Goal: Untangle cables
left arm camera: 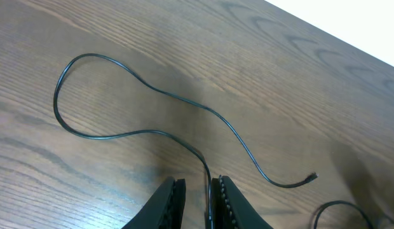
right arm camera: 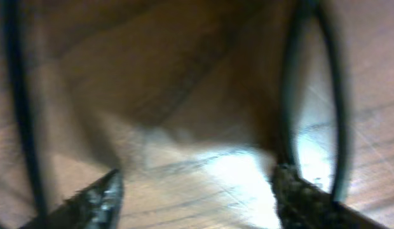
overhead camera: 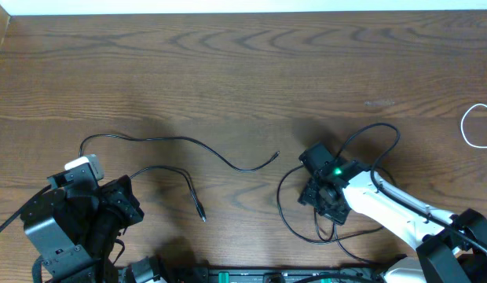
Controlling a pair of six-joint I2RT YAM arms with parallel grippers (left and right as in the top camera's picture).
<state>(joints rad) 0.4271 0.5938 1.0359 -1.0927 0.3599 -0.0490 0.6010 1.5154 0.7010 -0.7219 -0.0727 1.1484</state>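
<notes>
Cables lie spread on the wood-grain table [overhead camera: 228, 63], mostly apart. Long black cable [overhead camera: 181, 140] runs from a loop at the left, near the left arm [overhead camera: 63, 228], across the middle to a free plug end [overhead camera: 276, 155]. Short black strand [overhead camera: 188, 182] curves out from beside that arm and ends in a plug toward the robot side of the table (same cord or not: hidden under the arm).

Left gripper [left arm camera: 198, 183]: fingers nearly together with a narrow gap. A black cable runs straight into that gap, close along one finger's inner face. Pinched or just passing through, cannot tell.

Right gripper [right arm camera: 197, 173]: fingers wide apart, bare table between them, nothing held. Its wrist view is heavily blurred. A dark strand shows on each side, and one runs down to the finger at the picture's right [right arm camera: 305, 194], contact unclear.

Overhead, the right gripper sits among thin loops of second black cable [overhead camera: 281, 200], one loop to its left and front, the arm's own lead arching behind it.

White cable [overhead camera: 473, 126] lies looped at the far right edge, partly cut off, well apart from the black ones.
</notes>
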